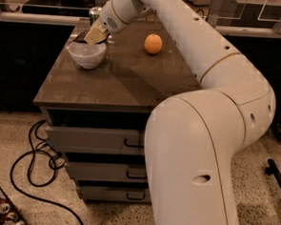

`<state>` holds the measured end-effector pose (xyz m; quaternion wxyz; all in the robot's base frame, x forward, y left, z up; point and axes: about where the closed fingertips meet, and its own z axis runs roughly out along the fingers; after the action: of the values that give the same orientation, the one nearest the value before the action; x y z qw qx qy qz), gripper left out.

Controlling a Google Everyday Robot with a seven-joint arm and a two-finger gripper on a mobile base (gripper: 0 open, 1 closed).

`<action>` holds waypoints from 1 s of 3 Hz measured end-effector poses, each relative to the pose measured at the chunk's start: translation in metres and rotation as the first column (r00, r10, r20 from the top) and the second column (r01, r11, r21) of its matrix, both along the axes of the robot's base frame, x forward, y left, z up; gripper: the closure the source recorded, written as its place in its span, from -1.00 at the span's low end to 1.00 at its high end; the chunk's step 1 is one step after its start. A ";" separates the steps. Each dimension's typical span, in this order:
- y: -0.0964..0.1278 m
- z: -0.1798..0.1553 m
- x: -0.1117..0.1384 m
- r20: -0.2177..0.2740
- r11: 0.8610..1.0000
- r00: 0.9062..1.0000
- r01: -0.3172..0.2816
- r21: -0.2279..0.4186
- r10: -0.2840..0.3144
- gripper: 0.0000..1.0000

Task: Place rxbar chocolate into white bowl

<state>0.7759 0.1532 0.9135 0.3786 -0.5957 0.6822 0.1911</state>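
The white bowl (87,57) stands near the back left of the brown table top (128,80). My gripper (89,37) hangs right above the bowl's rim, at the end of the white arm that reaches in from the right. Its tan fingers (94,34) are letting go of the rxbar chocolate (80,37), a dark flat bar sticking out to the left over the bowl's far edge. Most of the bar is hidden by the fingers.
A green drink can (95,13) stands just behind the bowl and gripper. An orange fruit (153,43) lies to the right at the back. The table is a drawer cabinet (96,140). Black cables (35,160) lie on the floor at the left.
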 end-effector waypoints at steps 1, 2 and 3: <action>0.003 -0.003 0.000 -0.004 1.000 1.000 -0.004 -0.001 0.004 0.08; 0.006 -0.007 -0.001 -0.010 1.000 1.000 -0.009 -0.003 0.009 -0.55; 0.009 -0.010 -0.001 -0.014 1.000 1.000 -0.012 -0.004 0.012 -0.97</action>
<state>0.7750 0.1620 0.9036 0.3715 -0.5991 0.6816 0.1961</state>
